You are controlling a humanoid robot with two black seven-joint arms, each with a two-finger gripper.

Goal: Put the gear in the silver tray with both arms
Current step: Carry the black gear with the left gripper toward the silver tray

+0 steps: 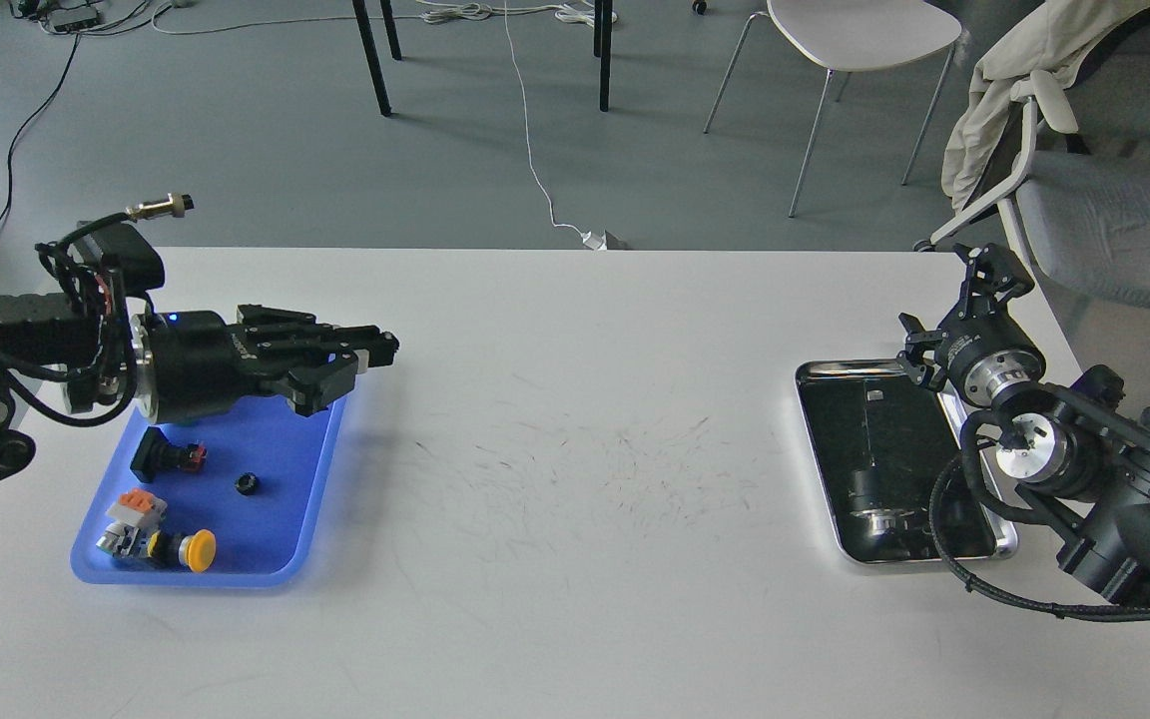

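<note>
A small black round part (pixel 247 484) lies in the blue plastic tray (pixel 320 469) at the left. My left gripper (pixel 370 358) reaches rightward over that tray's far right corner, above and right of the round part and apart from it. Its dark fingers overlap, so I cannot tell their state or whether they hold anything. The silver tray (pixel 840 367) sits at the right with a dark reflective bottom. My right gripper (pixel 956 302) hovers at its far right corner, open and empty.
The blue tray also holds a black switch (pixel 166 454), an orange-and-grey part (pixel 134 507) and a yellow push button (pixel 198 550). My right arm (pixel 1084 469) lies along the silver tray's right side. Chairs stand beyond the table's far right edge.
</note>
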